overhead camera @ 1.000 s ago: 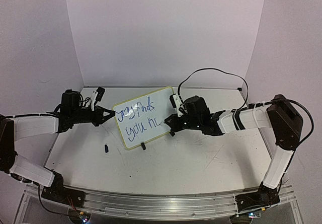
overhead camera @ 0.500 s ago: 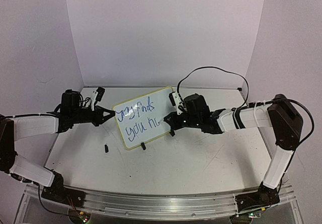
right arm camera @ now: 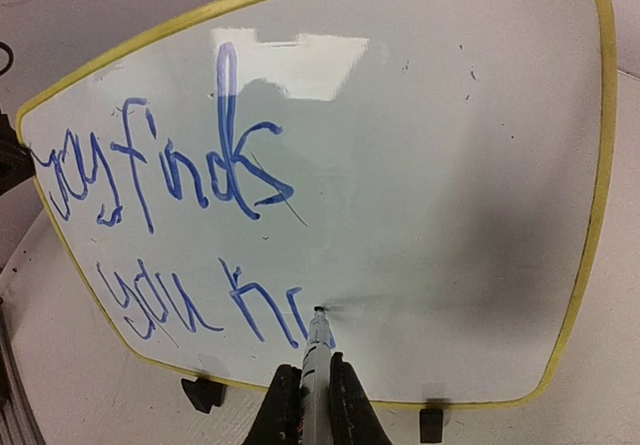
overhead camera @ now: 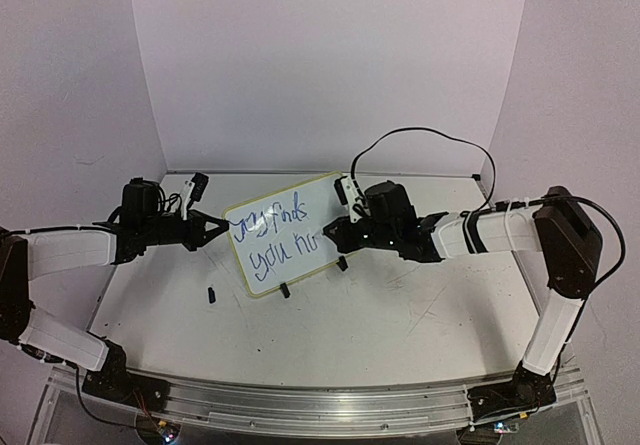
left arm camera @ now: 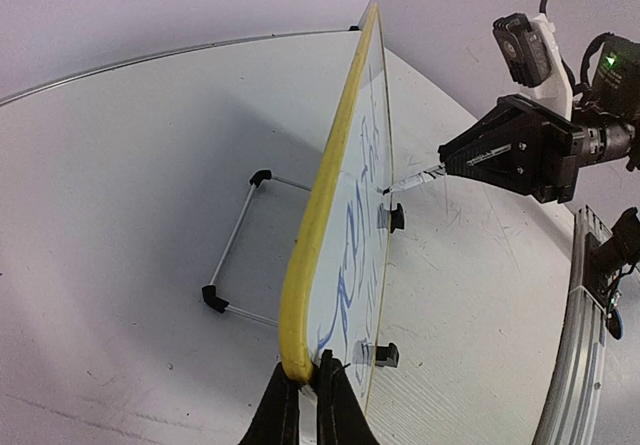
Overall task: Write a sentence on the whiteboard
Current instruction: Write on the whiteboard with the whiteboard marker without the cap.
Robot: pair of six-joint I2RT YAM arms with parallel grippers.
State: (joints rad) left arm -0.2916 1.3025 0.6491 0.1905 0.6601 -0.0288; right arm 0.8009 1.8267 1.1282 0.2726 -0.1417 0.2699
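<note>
A small black piece (overhead camera: 212, 293) lay on the surface (overhead camera: 400, 315) in front of the board; I could not tell what it was. The board (overhead camera: 280, 233) stood near the middle of the surface, tilted back on two black feet (right arm camera: 203, 393) and a wire stand (left arm camera: 235, 260). It looked light, thin and stiff, with a glossy face. I judged it would slide or tip under the pen's push, so the frame edge was the place to hold.

The left claw (left arm camera: 305, 405) was closed on that yellow edge at the board's left side. The right claw (right arm camera: 305, 395) was closed on a marker (right arm camera: 316, 345), whose tip was at the face just after the letters that follow "you". Most of the marker was hidden between the fingers. The first written word and the last letters were hard to read.
</note>
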